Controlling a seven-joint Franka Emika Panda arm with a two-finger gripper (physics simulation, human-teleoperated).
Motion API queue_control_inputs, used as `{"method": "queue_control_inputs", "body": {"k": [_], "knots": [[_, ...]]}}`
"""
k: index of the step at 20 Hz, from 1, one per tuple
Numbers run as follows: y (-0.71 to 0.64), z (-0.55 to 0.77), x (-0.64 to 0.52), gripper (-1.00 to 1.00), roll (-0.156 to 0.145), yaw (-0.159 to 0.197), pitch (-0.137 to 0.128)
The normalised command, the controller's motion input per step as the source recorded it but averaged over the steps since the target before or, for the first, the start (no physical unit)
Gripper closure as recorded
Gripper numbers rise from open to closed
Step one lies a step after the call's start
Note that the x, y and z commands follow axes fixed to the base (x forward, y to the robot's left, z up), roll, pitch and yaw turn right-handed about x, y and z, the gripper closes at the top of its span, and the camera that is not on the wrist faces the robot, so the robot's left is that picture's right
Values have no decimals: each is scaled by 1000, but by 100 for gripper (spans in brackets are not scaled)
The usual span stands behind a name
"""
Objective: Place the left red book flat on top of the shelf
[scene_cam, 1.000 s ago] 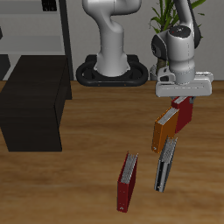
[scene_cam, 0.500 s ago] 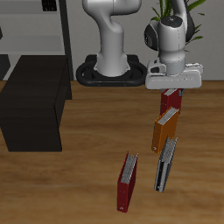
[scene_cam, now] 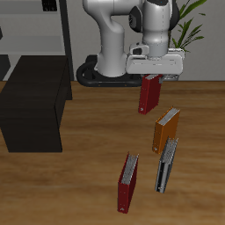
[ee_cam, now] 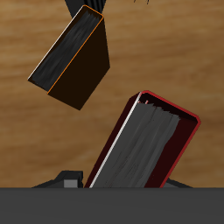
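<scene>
Left red book (scene_cam: 150, 95), the slim red hardcover with a pale grey-white page block, hangs upright and clear of the bench (scene_cam: 79, 185), clenched at its upper end in your gripper (scene_cam: 154, 77), over the back half of the bench in front of the robot's base. In the wrist view the same book (ee_cam: 144, 144) runs away from the gripper, with the orange book (ee_cam: 74, 59) on the wood beyond it.

Your step in hand is, by my reading, the carry to the shelf (scene_cam: 35, 98), the low matte black cabinet with a flat top by the bench's far side edge. Keep the book high enough to clear the cabinet's top edge as you cross. It hangs vertical, so you need to turn the wrist until a cover faces down before lowering. Aim for the middle of the black top, not its rim, so the book does not tip off. Lower until the cover rests fully, then release.

Stay clear of the orange book (scene_cam: 165, 130), the dark book (scene_cam: 166, 164) and the second red book (scene_cam: 128, 183) standing nearer the front edge.
</scene>
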Motion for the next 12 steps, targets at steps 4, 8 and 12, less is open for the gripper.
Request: {"method": "queue_control_inputs", "body": {"k": [4,8,12], "knots": [[-490,526,0,100,-123,90,-104],[-352,365,20,100,-77,66,-60],[-432,480,100,100,-116,66,-70]]}}
